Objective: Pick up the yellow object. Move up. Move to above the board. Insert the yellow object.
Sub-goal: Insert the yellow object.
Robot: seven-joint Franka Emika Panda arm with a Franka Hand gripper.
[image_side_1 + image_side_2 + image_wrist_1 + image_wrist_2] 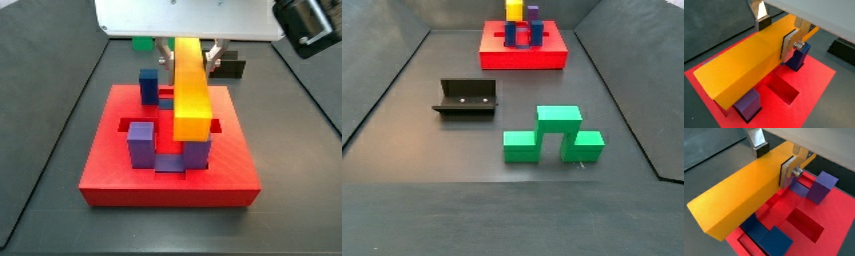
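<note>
Above the board point(120, 170), the yellow object point(191, 85) is clamped by the gripper point(777, 35), its long axis seemingly aligned with the slot point(784, 90).

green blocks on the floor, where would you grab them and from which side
The green blocks sit step-shaped, clear of the fixture. Probably come from above and pinch the raised middle block across its flat sides. The gripper is over the board, shut on the yellow object.
</note>
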